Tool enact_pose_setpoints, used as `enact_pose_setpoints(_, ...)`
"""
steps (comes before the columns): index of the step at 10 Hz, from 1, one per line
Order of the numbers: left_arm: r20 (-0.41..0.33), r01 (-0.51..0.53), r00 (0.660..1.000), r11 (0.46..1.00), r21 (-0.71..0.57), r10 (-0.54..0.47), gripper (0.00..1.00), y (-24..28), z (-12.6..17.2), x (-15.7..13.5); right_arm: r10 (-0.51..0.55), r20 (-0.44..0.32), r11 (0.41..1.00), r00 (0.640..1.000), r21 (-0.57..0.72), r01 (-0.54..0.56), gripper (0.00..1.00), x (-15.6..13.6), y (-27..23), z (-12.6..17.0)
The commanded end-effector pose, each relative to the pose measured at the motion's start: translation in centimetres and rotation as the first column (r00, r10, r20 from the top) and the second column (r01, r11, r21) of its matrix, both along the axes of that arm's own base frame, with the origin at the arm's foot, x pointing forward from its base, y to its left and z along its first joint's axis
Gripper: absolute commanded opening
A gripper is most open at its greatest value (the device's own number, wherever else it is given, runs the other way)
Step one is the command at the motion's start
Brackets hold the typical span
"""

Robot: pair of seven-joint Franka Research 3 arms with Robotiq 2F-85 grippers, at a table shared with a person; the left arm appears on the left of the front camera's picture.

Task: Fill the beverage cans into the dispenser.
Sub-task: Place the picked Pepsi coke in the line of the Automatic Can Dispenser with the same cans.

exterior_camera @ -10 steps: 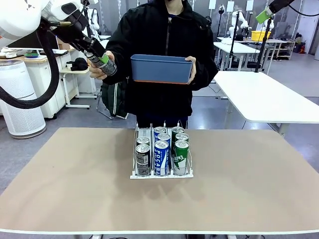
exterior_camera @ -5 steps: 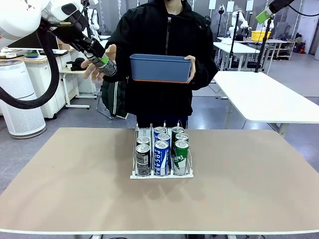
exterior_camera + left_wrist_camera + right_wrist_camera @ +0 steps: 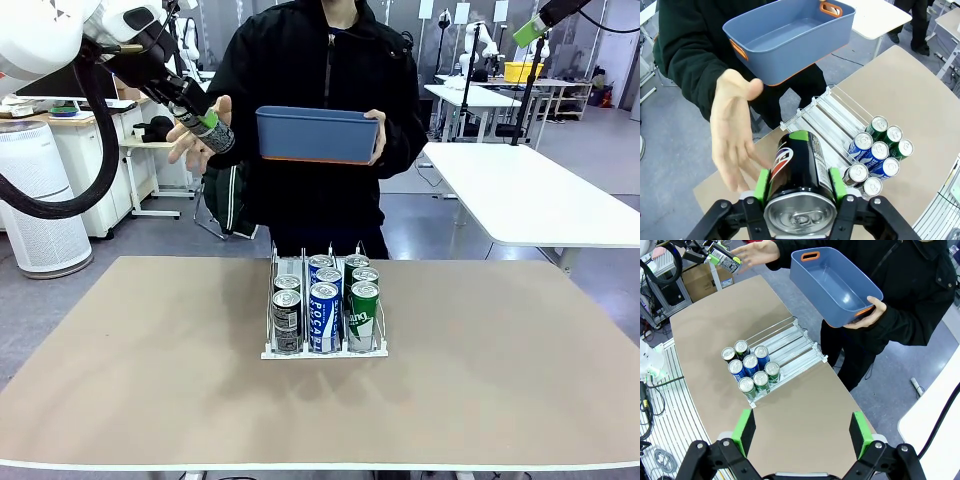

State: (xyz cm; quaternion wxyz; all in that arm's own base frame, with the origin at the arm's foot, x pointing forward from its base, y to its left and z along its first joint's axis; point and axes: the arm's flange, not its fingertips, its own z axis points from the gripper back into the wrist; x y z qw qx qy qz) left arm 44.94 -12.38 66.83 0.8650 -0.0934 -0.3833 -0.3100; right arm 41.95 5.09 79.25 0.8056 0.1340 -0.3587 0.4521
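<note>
The left gripper (image 3: 205,125) is raised well above the table (image 3: 150,380), up and to the left of the dispenser (image 3: 324,350). Its jaws are clamped on a dark can (image 3: 212,131), and the green pads (image 3: 761,186) press both sides of it. In the left wrist view this can (image 3: 799,185) has a silver top and a black and green body with a red, white and blue mark. The person's open hand (image 3: 196,135) is just behind the can with the fingers spread; I cannot tell if it touches the can.

The dispenser stands in the middle of the table with its low lip towards the robot. Eight cans are in it, two in the left lane and three in each of the others, all upright and at the front. In the left lane there are two dark grey cans (image 3: 286,320), in the middle lane three blue cans (image 3: 324,318) with white letters, and in the right lane three green cans (image 3: 363,315). The rear part of each lane (image 3: 782,340) is bare.

Above and behind the dispenser the person holds a blue tub (image 3: 318,135) at chest height with the other hand (image 3: 378,135). The inside of the tub (image 3: 832,282) is bare, and it has orange handle openings.

The right gripper (image 3: 802,432) is high above the table, on the right side of the dispenser, and looks down on it. Its jaws are wide apart and hold nothing.
</note>
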Motion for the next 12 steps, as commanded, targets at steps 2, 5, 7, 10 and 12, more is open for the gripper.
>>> enact_pose_setpoints(2, 0.000, 0.003, 1.000, 1.000, -0.014, -0.003, 0.02, 0.29, 0.15, -0.05, 0.000, -0.009, 1.000, 1.000, 0.005, 0.000, 1.00, -0.08, 0.01, -0.04)
enact_pose_setpoints(5, 0.000, 0.003, 1.000, 1.000, -0.014, -0.003, 0.02, 0.29, 0.15, -0.05, 0.000, -0.009, 1.000, 1.000, 0.005, 0.000, 1.00, -0.08, 0.01, -0.04)
enact_pose_setpoints(7, 0.000, 0.003, 1.000, 1.000, -0.014, -0.003, 0.02, 0.29, 0.15, -0.05, 0.000, -0.009, 1.000, 1.000, 0.005, 0.000, 1.00, -0.08, 0.01, -0.04)
enact_pose_setpoints(10, 0.000, 0.003, 1.000, 1.000, -0.014, -0.003, 0.02, 0.29, 0.15, -0.05, 0.000, -0.009, 1.000, 1.000, 0.005, 0.000, 1.00, -0.08, 0.01, -0.04)
enact_pose_setpoints(12, 0.000, 0.000, 1.000, 1.000, 0.000, 0.000, 0.58, 0.00, 0.00, 0.00, 0.000, -0.009, 1.000, 1.000, 0.005, 0.000, 1.00, -0.08, 0.01, -0.04)
